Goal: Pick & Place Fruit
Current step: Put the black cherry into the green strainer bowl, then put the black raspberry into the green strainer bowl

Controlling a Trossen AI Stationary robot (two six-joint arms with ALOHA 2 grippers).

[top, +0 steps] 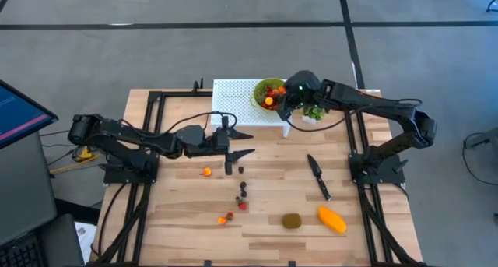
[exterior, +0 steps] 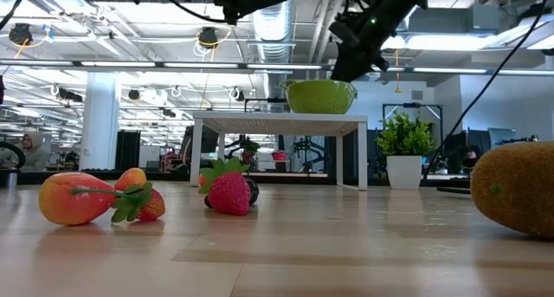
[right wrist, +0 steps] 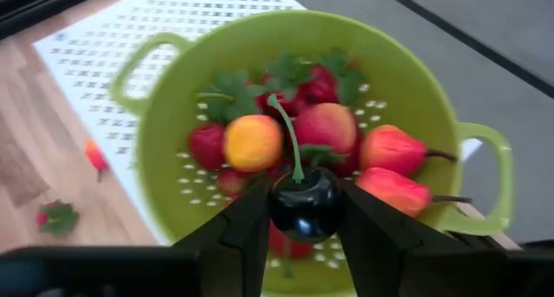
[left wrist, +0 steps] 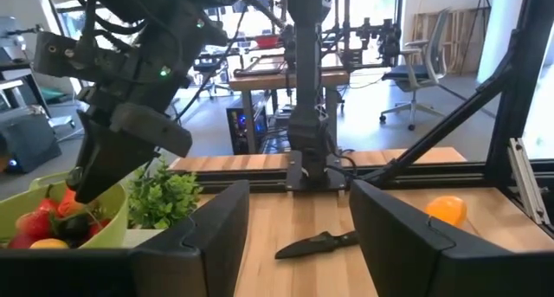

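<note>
My right gripper (top: pixel 276 98) hangs over the green colander (right wrist: pixel 173 141) and is shut on a dark cherry (right wrist: pixel 303 206) with a green stem. The colander stands on a white perforated stand (top: pixel 233 100) at the table's far edge and holds several red and orange fruits (right wrist: pixel 325 128). My left gripper (top: pixel 250 142) hovers open and level near the table's middle, with nothing between its fingers. Small red, orange and dark fruit pieces (top: pixel 242 197) lie on the wood. A brown kiwi (top: pixel 292 220) and an orange mango (top: pixel 332 219) lie by the near edge. My right gripper pinches the cherry's round body (right wrist: pixel 279 212) between its two fingers, one on either side. The fingers slant down from above. The cherry is lifted clear above the fruit in the colander, and its stem (right wrist: pixel 290 137) sticks out past the fingertips.
A black knife (top: pixel 317 176) lies on the wood right of the middle. A small green potted plant (top: pixel 313 111) stands beside the stand, under my right arm. A black frame (top: pixel 156 103) runs along the table's left, right and far edges.
</note>
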